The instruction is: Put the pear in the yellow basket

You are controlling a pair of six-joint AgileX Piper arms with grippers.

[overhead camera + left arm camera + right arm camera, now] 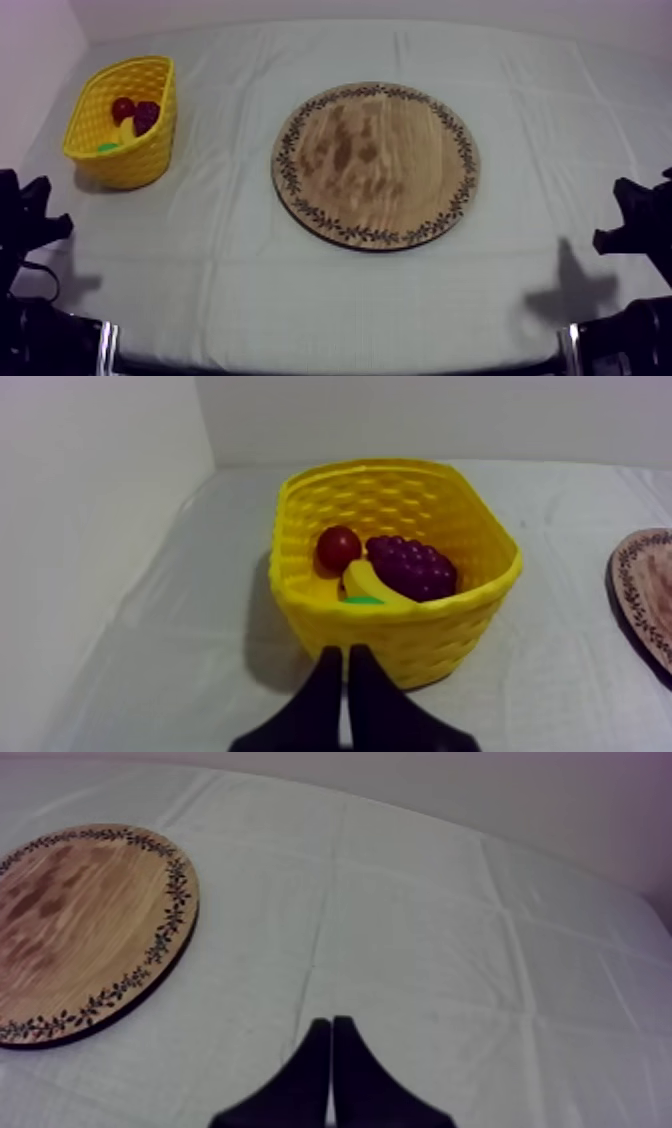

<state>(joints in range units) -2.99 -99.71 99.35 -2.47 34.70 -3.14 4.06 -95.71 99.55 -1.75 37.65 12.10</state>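
Note:
The round wooden board (pixel 376 163) lies in the middle of the table with nothing on it. The yellow basket (pixel 122 122) stands at the far left. It holds a small red fruit (pixel 338 547), a bunch of grapes (pixel 412 569), a banana (pixel 368 583) and a green sliver that looks like the pear (pixel 360 600), mostly hidden behind the basket's near wall (pixel 400 638). My left gripper (pixel 346 652) is shut on nothing, just in front of the basket. My right gripper (pixel 331 1022) is shut too, over bare cloth beside the board (pixel 85 927).
Both arms are held at the table's sides, left (pixel 25 220) and right (pixel 640 225). A wall runs close behind and to the left of the basket. Open cloth (pixel 330 290) stretches between the board and the front edge.

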